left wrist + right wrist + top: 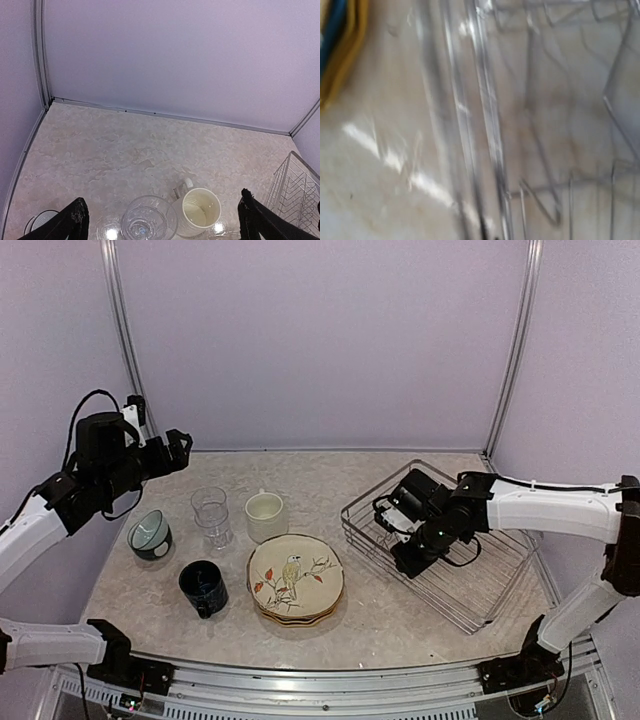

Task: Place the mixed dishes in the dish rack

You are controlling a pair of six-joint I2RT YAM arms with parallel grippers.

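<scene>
A stack of scalloped plates (295,578), the cream bird plate on top, lies at the front middle. Behind it stand the cream mug (266,515) and the clear glass (211,516). To their left are the grey-teal cup (151,535) and the dark blue mug (203,587). The silver wire dish rack (470,585) sits on the right. My left gripper (180,448) hangs open, high above the glass (147,220) and the mug (200,210), both seen between its fingers (75,220). My right gripper (410,558) is low at the rack's left wall. Its wrist view is blurred: rack wires (487,125), and yellow and blue plate edges (342,45).
Lilac walls with metal corner posts (125,340) close in the tabletop at the back and sides. The rack's upright prongs (400,502) rise just beside my right wrist. A metal rail (330,680) runs along the near edge.
</scene>
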